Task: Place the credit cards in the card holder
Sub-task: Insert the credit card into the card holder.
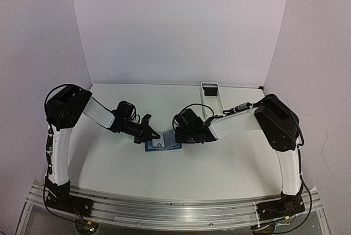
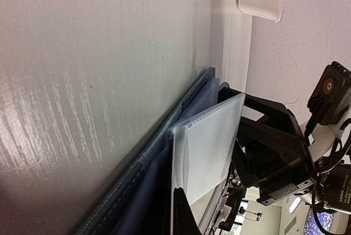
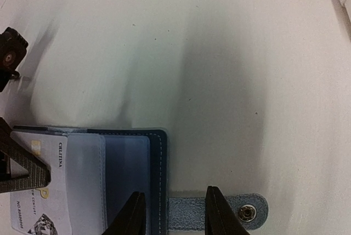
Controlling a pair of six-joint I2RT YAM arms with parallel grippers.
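The card holder (image 1: 163, 144) lies open on the white table (image 1: 219, 161); the right gripper (image 3: 174, 199) straddles its strap (image 3: 233, 211), jaws apart, while the left gripper (image 1: 153, 134), jaws together, presses the credit card (image 3: 46, 191) at lower left; pale walls (image 1: 181, 27) all round

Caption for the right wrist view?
Left gripper holds credit card at open card holder; right gripper straddles its strap.

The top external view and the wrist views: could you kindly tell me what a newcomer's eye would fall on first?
The open blue card holder in the middle of the table, both grippers meeting over it. The left gripper is shut, its tip on a printed credit card at the holder's left side; the right gripper stands open over the strap. A white tray sits at the far edge.
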